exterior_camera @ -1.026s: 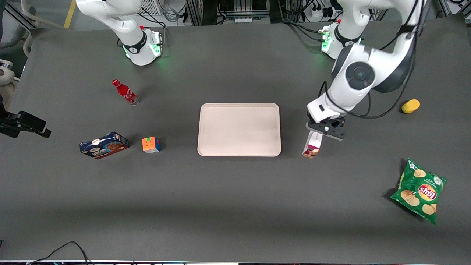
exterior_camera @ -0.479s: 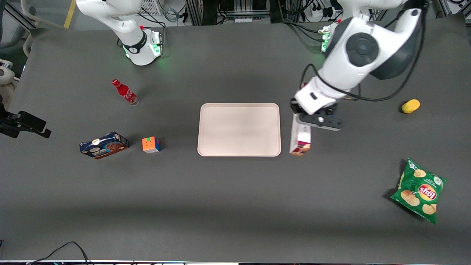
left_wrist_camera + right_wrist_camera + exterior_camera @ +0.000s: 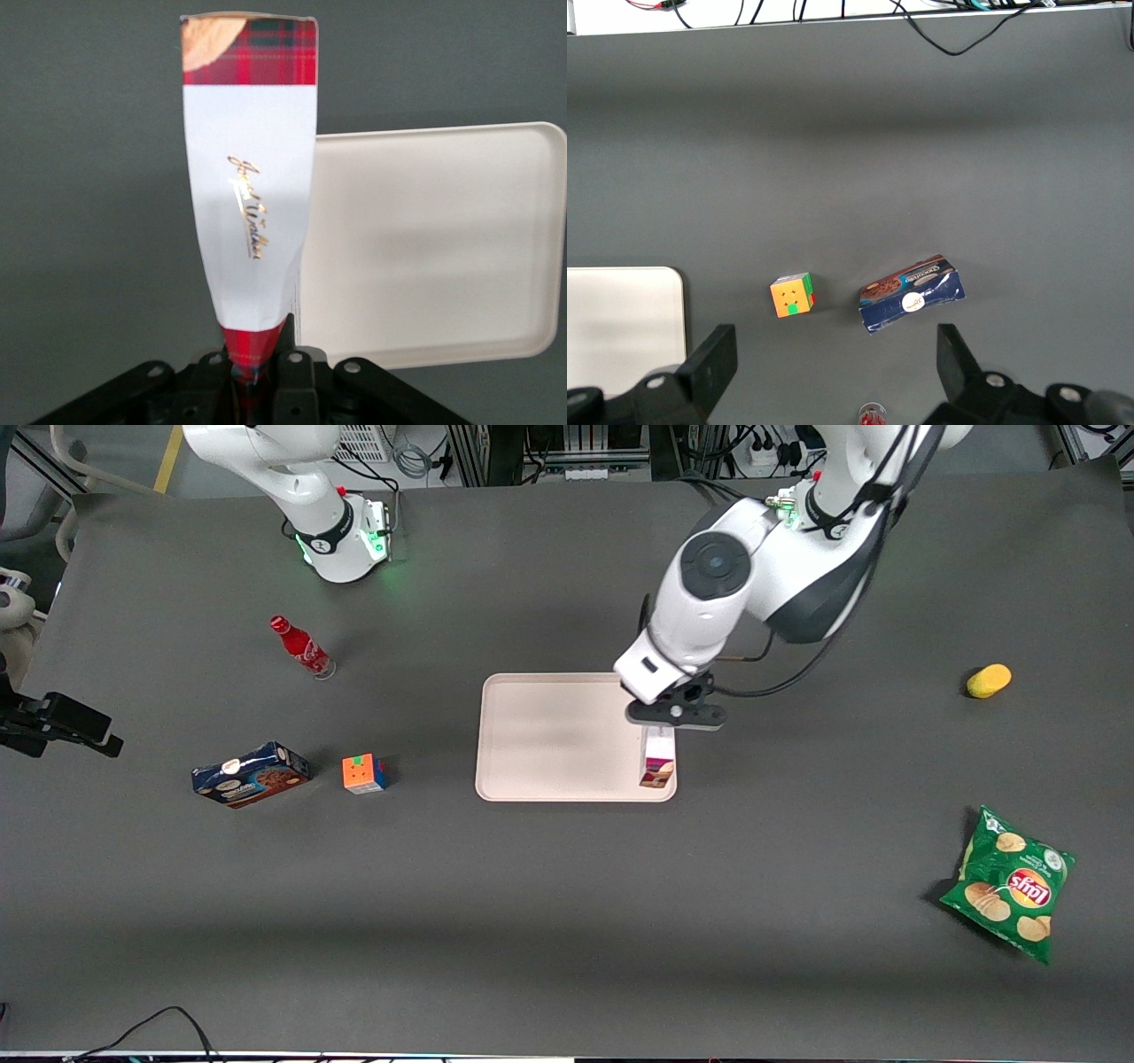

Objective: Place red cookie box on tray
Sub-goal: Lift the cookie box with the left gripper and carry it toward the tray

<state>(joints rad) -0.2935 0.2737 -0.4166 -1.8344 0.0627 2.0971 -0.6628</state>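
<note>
My left gripper (image 3: 664, 726) (image 3: 259, 376) is shut on one end of the red cookie box (image 3: 657, 760) (image 3: 252, 195), a long plaid carton with a white label panel. The box hangs end-down from the fingers, lifted off the table. In the front view it is over the tray's (image 3: 558, 735) edge toward the working arm's end, near the corner closest to the camera. The wrist view shows the pale tray (image 3: 434, 243) beside the box, with the box overlapping its rim.
A blue cookie box (image 3: 250, 774), a colour cube (image 3: 364, 773) and a small red soda bottle (image 3: 301, 646) lie toward the parked arm's end. A green chip bag (image 3: 1008, 883) and a yellow item (image 3: 988, 680) lie toward the working arm's end.
The left arm carried the red cookie box sideways from the bare table beside the tray to over the tray's edge, keeping it gripped.
</note>
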